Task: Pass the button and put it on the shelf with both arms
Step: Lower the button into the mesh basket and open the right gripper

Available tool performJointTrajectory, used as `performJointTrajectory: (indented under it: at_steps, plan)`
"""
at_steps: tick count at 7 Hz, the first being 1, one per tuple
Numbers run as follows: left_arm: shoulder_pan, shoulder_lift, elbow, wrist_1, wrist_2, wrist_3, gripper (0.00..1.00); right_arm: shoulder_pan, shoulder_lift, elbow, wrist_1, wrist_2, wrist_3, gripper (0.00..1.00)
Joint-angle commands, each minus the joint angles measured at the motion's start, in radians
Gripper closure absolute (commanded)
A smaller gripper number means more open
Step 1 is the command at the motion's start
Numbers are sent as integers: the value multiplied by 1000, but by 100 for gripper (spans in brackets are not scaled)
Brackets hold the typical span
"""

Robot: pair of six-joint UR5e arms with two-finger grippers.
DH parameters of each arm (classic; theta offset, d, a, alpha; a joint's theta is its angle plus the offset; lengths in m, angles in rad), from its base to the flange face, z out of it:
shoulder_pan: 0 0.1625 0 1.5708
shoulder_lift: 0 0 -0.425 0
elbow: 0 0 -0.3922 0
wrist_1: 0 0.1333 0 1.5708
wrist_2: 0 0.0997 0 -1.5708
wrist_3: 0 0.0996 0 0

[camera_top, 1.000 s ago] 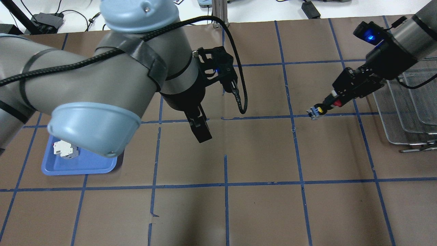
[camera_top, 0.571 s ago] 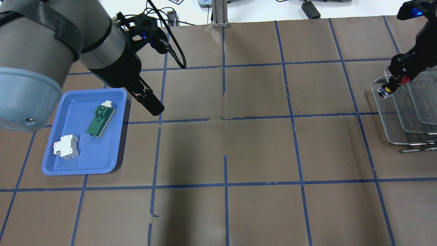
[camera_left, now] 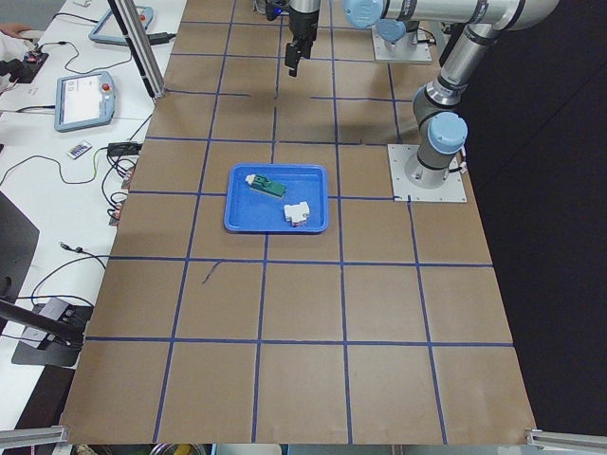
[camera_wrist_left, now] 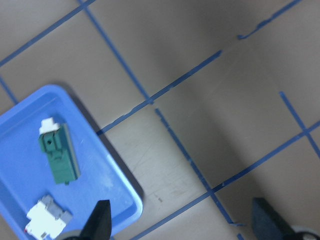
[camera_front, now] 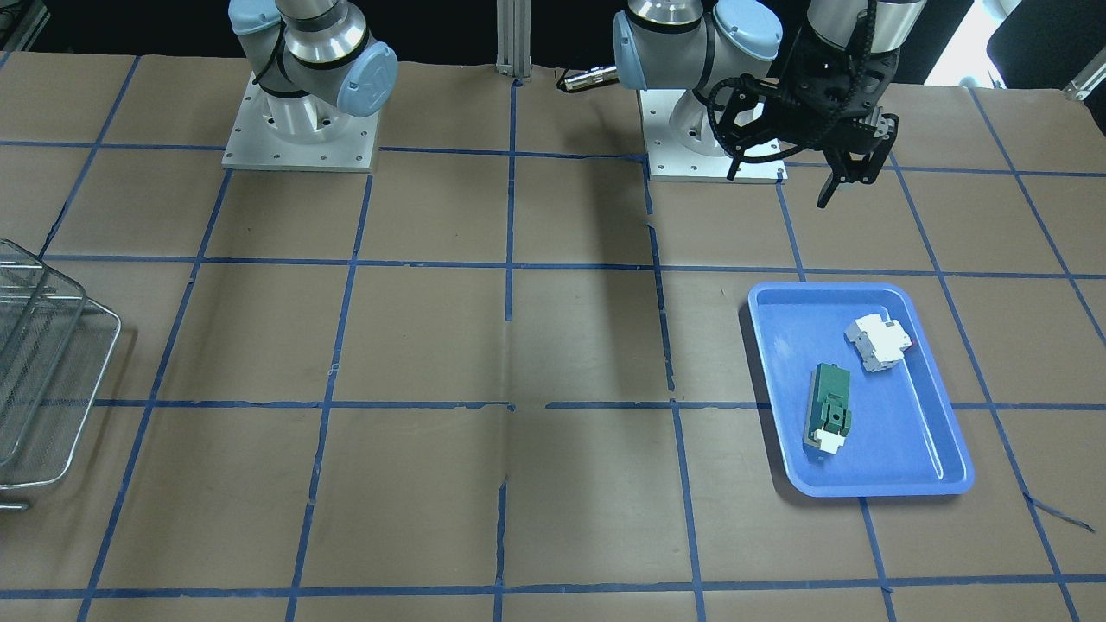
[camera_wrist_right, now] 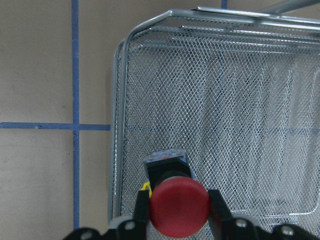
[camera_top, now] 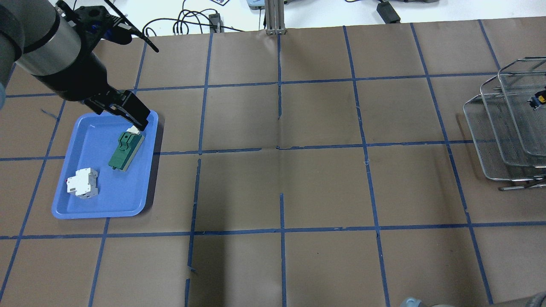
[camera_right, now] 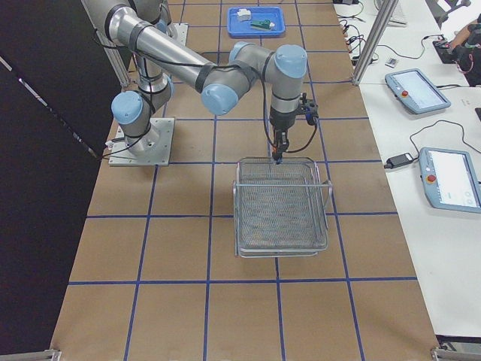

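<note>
The button (camera_wrist_right: 179,206) has a red cap and a black body with a yellow mark. It sits between the fingers of my right gripper (camera_wrist_right: 179,212), which is shut on it. The gripper holds it above the mesh of the wire shelf (camera_wrist_right: 225,100), near a rim. The overhead view shows the button (camera_top: 538,100) over the shelf's (camera_top: 490,140) tiers at the right edge. My left gripper (camera_wrist_left: 182,225) is open and empty. In the overhead view it (camera_top: 138,121) hangs above the far edge of the blue tray (camera_top: 85,204).
The blue tray holds a green block with a white end (camera_top: 126,149) and a white breaker-like module (camera_top: 82,183). The brown table has blue tape grid lines. A metal post (camera_top: 275,17) stands at the far edge.
My right gripper has carried the button right, from mid-table to over the shelf. My left arm has swung left, to the blue tray's far edge.
</note>
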Motion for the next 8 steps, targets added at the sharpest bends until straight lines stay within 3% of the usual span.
performJointTrajectory:
  at_steps: [1, 2, 3, 4, 6, 8]
  plan:
    - [-8, 13, -14, -42, 0, -226, 0, -42, 27, 4, 3, -7, -2, 97]
    - [-9, 11, -12, -42, -6, -280, 0, -51, 33, 8, 6, 3, 0, 46]
    - [-8, -1, 6, -40, -7, -306, 0, -53, 30, 16, 8, 3, 0, 13]
    - [-8, -3, 3, -43, -4, -306, 0, -53, 27, 14, 15, 2, 0, 0]
    - [11, -36, 70, -55, -32, -306, 0, -35, -61, -37, 192, 5, 3, 0]
    - [6, -98, 161, -101, -50, -308, 0, 78, -208, -47, 312, 5, 17, 0]
